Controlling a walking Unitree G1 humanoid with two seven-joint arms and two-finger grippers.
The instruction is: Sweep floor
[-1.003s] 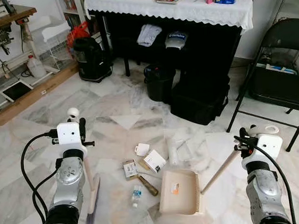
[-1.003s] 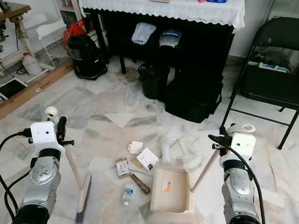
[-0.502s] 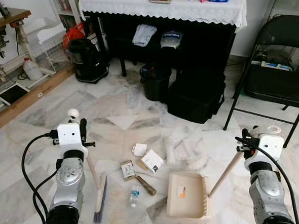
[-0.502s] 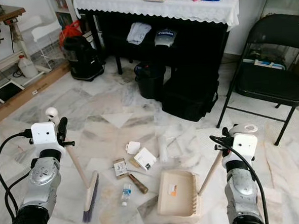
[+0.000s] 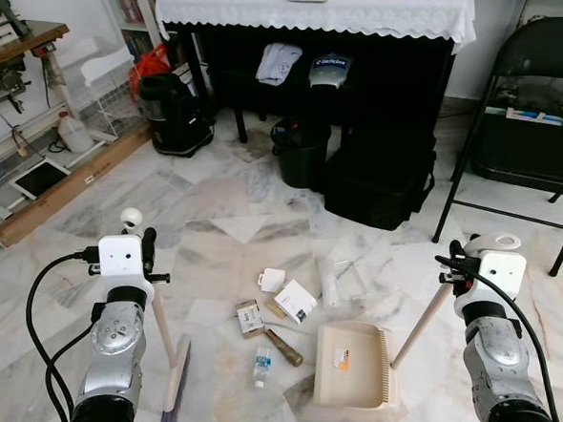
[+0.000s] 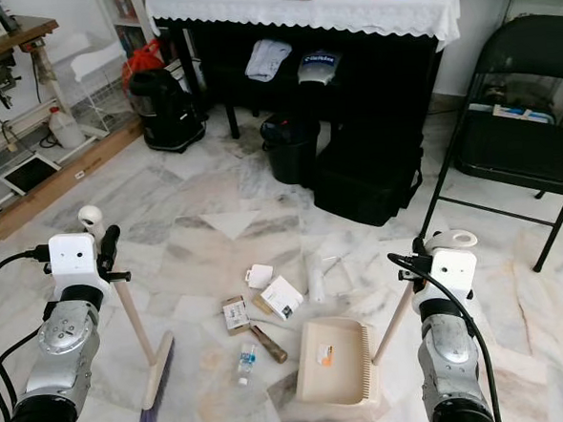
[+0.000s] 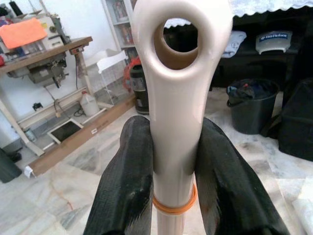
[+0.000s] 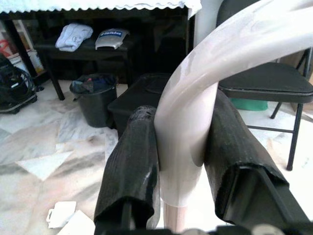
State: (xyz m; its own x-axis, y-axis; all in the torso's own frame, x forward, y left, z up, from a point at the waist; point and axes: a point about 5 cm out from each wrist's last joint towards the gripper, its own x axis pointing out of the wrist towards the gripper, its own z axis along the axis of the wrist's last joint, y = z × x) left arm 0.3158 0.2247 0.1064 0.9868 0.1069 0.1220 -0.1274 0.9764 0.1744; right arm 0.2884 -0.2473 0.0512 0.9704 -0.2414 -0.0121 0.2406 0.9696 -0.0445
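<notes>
Marble floor (image 5: 215, 210) carried scattered litter. The left gripper (image 7: 172, 161) was clenched on the cream broom handle (image 7: 176, 98), its black fingers (image 7: 128, 176) pressing either side just above an orange ring; the broom (image 5: 174, 382) slanted down from those fingers to bristles resting on the floor. The right gripper (image 8: 181, 161) was clamped on the pale curved top of the dustpan handle (image 8: 195, 107), from which the wooden shaft ran down to the beige dustpan (image 5: 353, 364) lying flat on the floor. Between the two sets of fingers lay a small clear bottle (image 5: 262, 364), a brown stick-like item (image 5: 282, 347), two small boxes (image 5: 295, 301) and a white cup-like piece (image 5: 270, 280). Beyond stood a black bucket (image 5: 302, 152) and a black folding chair (image 5: 533, 109).
</notes>
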